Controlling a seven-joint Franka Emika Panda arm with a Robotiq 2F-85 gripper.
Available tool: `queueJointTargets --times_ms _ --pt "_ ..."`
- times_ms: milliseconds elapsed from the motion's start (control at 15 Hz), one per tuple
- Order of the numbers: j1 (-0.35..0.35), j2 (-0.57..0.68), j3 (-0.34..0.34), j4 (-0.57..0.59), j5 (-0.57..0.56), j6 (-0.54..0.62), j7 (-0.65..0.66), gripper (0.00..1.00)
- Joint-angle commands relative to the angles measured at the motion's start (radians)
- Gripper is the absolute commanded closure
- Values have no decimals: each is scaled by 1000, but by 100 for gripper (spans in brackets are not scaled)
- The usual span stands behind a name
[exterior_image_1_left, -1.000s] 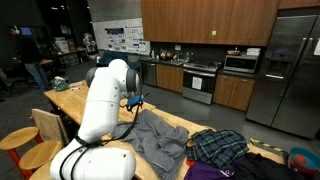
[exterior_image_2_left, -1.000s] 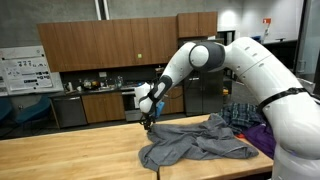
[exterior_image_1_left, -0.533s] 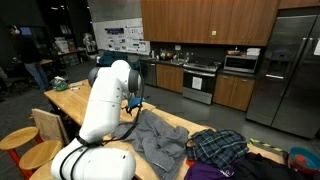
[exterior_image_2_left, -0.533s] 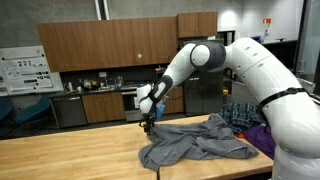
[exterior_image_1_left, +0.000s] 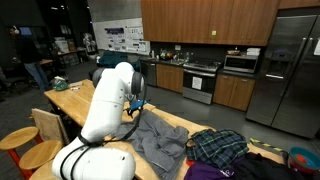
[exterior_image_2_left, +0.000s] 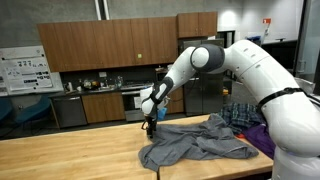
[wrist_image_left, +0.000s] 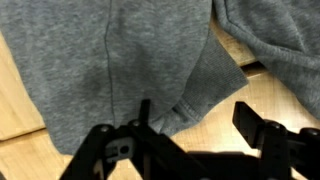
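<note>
Gripper lower; plaid pile beyond sweatshirt

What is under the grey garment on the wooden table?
The grey garment lies crumpled on the wooden table, whose top shows beside it. Anything beneath the folds is covered.

Arm over grey garment, wood tbl

A plaid cloth is seen heaped on the wooden table, behind which a stove, microwave, fridge and cabinets are ranged.
</note>
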Motion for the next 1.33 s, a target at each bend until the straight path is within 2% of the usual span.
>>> queueJointTargets --times_ms 0,400,1267 --pt "-29 14 33 10 33 7 -63 15" --pt "-26 27 48 21 38 0 -90 18" --pt "-25 33 34 36 39 -17 -72 12"
